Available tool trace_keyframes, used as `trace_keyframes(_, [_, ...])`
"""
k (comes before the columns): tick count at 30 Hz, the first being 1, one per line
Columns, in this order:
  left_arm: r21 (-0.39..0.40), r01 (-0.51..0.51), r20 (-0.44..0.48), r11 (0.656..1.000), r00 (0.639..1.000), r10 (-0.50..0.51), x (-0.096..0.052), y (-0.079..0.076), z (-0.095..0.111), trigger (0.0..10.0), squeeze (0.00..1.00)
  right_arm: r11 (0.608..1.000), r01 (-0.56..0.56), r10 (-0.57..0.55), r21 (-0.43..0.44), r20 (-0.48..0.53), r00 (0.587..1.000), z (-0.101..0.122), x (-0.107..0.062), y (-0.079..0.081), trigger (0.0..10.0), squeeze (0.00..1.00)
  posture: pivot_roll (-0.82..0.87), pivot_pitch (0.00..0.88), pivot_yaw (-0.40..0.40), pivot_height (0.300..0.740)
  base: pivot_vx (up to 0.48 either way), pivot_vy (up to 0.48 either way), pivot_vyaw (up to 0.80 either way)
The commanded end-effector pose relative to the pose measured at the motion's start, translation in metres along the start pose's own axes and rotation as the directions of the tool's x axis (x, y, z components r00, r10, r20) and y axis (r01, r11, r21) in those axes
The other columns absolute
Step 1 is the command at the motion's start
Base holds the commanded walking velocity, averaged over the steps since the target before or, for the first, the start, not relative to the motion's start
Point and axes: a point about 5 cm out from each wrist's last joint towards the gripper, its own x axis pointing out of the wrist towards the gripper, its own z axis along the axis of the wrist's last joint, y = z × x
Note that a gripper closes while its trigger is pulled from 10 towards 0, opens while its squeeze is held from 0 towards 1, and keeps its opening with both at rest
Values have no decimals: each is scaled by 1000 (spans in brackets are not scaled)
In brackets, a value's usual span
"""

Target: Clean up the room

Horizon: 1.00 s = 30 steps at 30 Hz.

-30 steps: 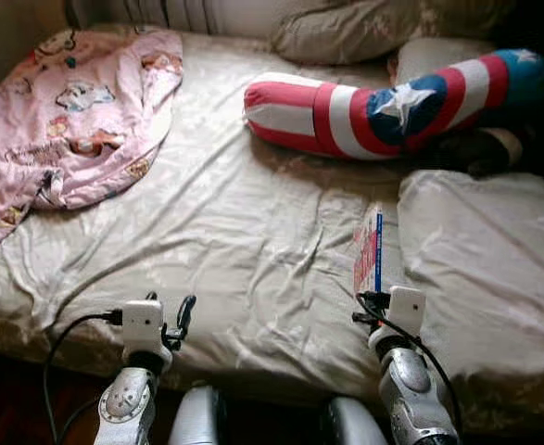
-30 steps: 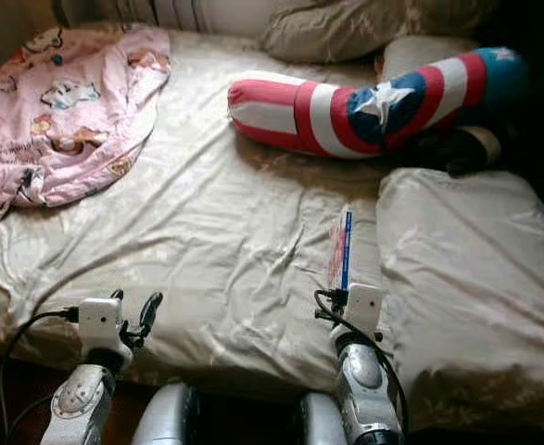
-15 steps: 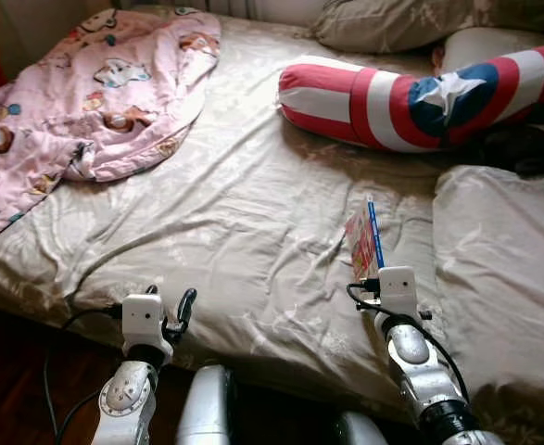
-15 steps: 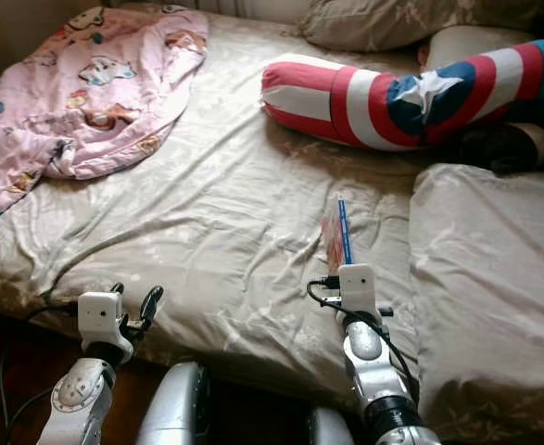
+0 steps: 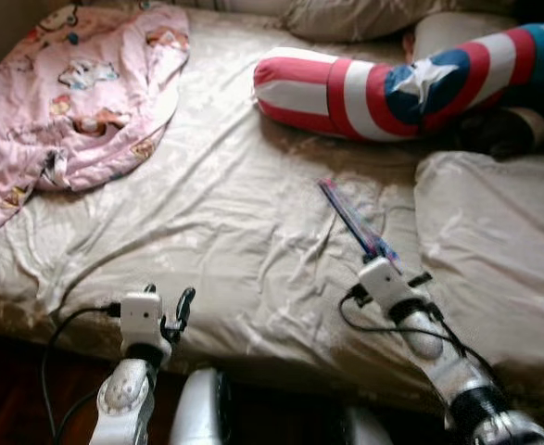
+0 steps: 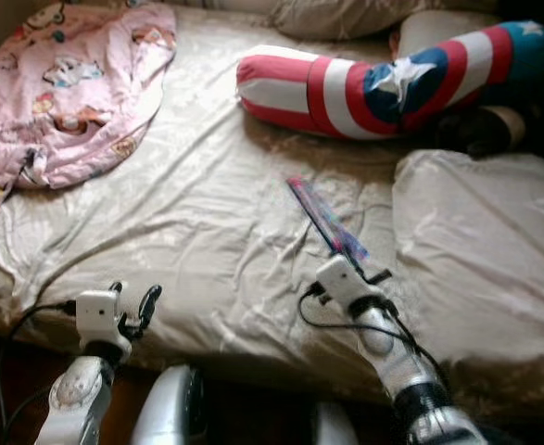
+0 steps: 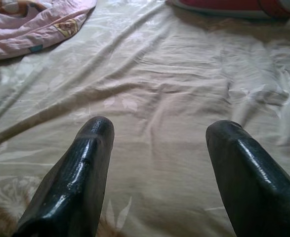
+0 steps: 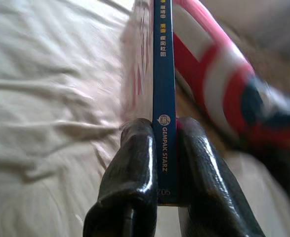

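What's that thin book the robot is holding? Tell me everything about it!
The book is thin, with a blue spine printed in white, including "GEMPAK STARZ", and a pinkish-red cover. The right gripper pinches its spine end between two black fingers. It points away from the gripper, tilted toward the robot's left, above the wrinkled beige bed sheet.

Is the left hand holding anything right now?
No, the left hand has its two black fingers spread apart with only the beige bedsheet between them.

Soft daylight on the glossy bed sheet (image 5: 225, 232), dark shadow under the bed's near edge and at far right, mild blur, right wrist view's background smeared
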Motion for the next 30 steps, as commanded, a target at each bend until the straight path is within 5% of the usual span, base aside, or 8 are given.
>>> trace_keyframes(1, [8, -2, -28, 1000, 1000, 2, -5, 2, -5, 10000, 0, 993, -71, 71, -90, 0, 997, -8, -6, 4, 10000, 0, 79, 232, -22, 651, 0, 0, 0])
trace_keyframes(4, [9, 0, -26, 1000, 1000, 0, -4, 1, -4, 10000, 0, 933, -183, 198, -311, 18, 980, -13, -11, 12, 10000, 0, 77, 234, -16, 651, 0, 0, 0])
trace_keyframes(7, [16, 10, -25, 1000, 1000, -9, -5, 0, -3, 10000, 0, 860, -257, 286, -440, 0, 958, -18, -14, 16, 10000, 0, 82, 238, -10, 651, 0, 0, 0])
trace_keyframes(14, [25, 11, -22, 1000, 1000, -10, -6, 3, -1, 10000, 0, 741, -252, 316, -622, -8, 949, -16, -6, 14, 10000, 0, 95, 241, -1, 651, 0, 0, 0])
trace_keyframes(24, [38, 4, -21, 999, 1000, -3, -10, 8, 0, 10000, 0, 628, -170, 312, -759, 46, 949, -17, -5, 12, 10000, 0, 125, 243, 7, 651, 0, 0, 0])
trace_keyframes(30, [58, 8, -26, 998, 1000, -7, -14, 12, 2, 10000, 0, 625, -61, 211, -779, 94, 973, -9, 4, 3, 10000, 0, 142, 247, 29, 651, 0, 0, 0])
